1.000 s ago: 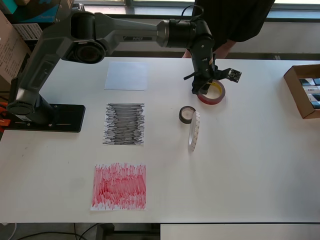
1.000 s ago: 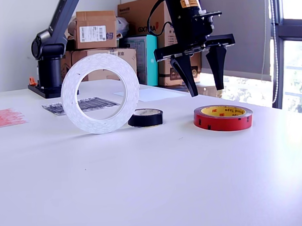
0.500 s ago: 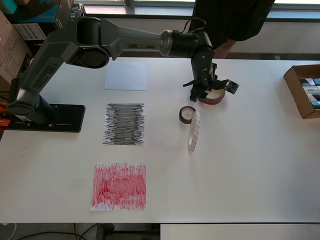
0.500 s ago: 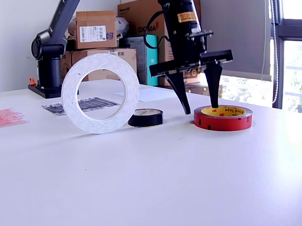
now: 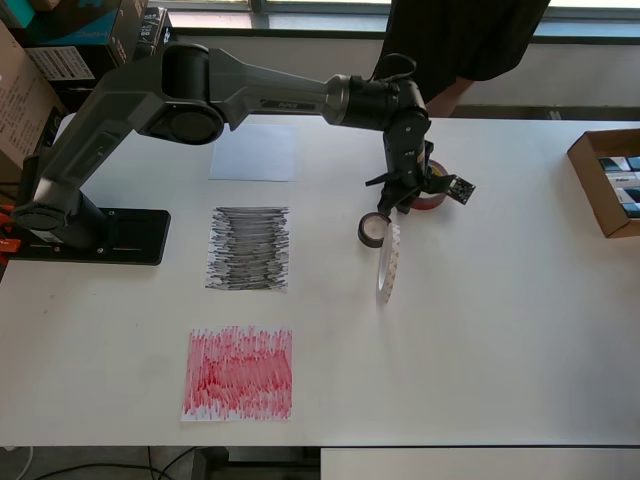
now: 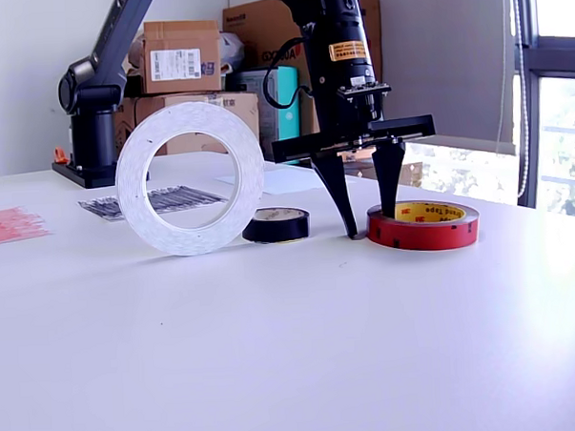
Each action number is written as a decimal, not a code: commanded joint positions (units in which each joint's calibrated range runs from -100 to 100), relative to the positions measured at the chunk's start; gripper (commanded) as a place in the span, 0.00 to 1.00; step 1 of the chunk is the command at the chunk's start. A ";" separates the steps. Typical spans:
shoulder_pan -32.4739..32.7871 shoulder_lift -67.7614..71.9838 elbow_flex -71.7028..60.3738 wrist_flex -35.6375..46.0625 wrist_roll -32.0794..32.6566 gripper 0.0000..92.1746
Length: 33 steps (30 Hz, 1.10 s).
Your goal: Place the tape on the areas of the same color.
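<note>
The red tape roll (image 6: 423, 225) with a yellowish core lies flat on the white table; in the overhead view the red roll (image 5: 434, 197) is partly hidden by the arm. My gripper (image 6: 370, 219) is open and lowered onto it, one finger inside the core and one outside the roll's wall, tips near the table. In the overhead view the gripper (image 5: 408, 200) shows from above. The small black roll (image 5: 373, 229) lies flat beside it. The thin white roll (image 5: 388, 262) stands on edge. The white sheet (image 5: 253, 152), black scribbled sheet (image 5: 249, 248) and red scribbled sheet (image 5: 239, 372) lie in a column at the overhead view's left.
The arm's black base (image 5: 90, 235) is at the overhead view's left edge. An open cardboard box (image 5: 610, 180) sits at the right edge. A person in dark clothes (image 5: 465, 40) stands behind the table. Stacked cartons (image 6: 181, 63) stand behind the table in the exterior view.
The gripper has come down from above the red roll to table level, so its fingers now straddle the roll's wall. The rolls and sheets have not moved.
</note>
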 commanded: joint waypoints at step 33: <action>-23.04 -72.42 50.72 3.46 -26.53 0.00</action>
